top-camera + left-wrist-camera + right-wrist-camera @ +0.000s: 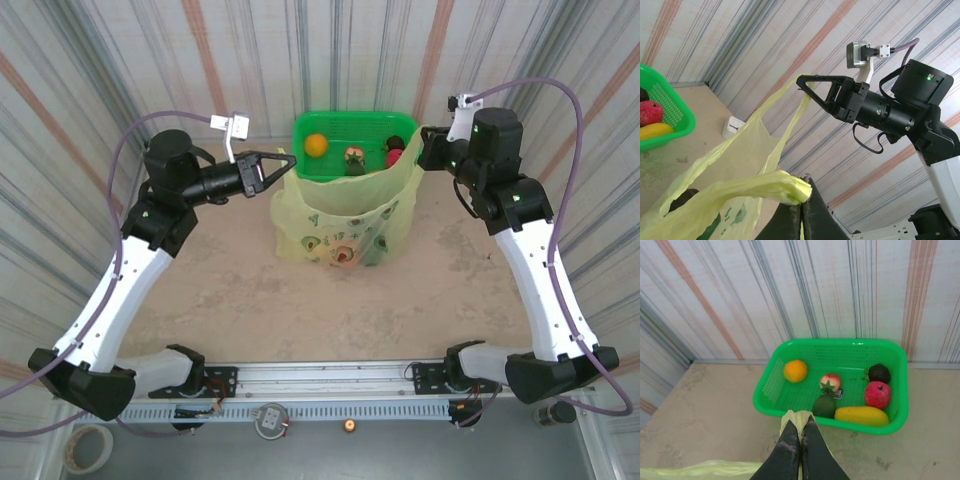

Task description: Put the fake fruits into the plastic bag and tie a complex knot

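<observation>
L pincer (290,158), R pincer (800,429) pinch plastic bag (345,215) handles, bag btwn.

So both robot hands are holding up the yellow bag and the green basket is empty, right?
Not empty: the right wrist view shows six fake fruits in the green basket. The left gripper and right gripper do hold the yellow bag.

The thin translucent yellow-green plastic bag (340,215) covers part of the near rim of the rigid bright green plastic basket (345,118); the fake fruits (345,256) inside the bag are only blurred patches, uncountable.
</observation>
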Robot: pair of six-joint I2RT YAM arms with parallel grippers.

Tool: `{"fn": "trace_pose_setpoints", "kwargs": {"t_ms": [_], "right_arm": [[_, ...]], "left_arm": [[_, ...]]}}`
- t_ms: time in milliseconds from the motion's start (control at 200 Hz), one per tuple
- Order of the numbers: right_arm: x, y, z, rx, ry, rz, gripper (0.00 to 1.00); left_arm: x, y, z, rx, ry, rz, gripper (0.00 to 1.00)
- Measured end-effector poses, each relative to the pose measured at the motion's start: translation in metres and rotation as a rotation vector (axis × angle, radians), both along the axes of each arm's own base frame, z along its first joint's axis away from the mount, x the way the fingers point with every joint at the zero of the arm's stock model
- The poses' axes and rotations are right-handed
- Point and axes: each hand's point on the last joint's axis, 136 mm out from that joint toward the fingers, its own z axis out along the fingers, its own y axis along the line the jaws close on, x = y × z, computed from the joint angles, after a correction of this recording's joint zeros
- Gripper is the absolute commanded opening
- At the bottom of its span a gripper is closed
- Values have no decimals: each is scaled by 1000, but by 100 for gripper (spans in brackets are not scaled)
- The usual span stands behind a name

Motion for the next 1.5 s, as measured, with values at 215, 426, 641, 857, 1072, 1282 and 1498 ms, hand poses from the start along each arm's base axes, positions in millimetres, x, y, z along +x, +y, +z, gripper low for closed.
{"fn": "trace_pose_setpoints", "kwargs": {"t_ms": [215, 426, 641, 857, 1072, 1282, 1498], "right_arm": [[2, 3, -5, 4, 12, 15, 0], [10, 12, -17, 8, 48, 48, 0], [10, 17, -18, 18, 52, 79, 0], [10, 18, -18, 20, 52, 83, 0], [10, 19, -18, 22, 52, 89, 0], [8, 21, -18, 27, 53, 104, 0], [8, 23, -18, 30, 54, 112, 0]], "left_arm": [[-1, -4, -9, 29, -3, 3, 0], [5, -4, -30, 89, -30, 19, 31], [-7, -3, -51, 118, -86, -19, 65], [-34, 9, -56, 147, -239, -6, 99], [-71, -14, -70, 245, -471, -26, 99], [-51, -28, -92, 374, -599, 99, 99], [-6, -17, -91, 403, -613, 258, 99]]}}
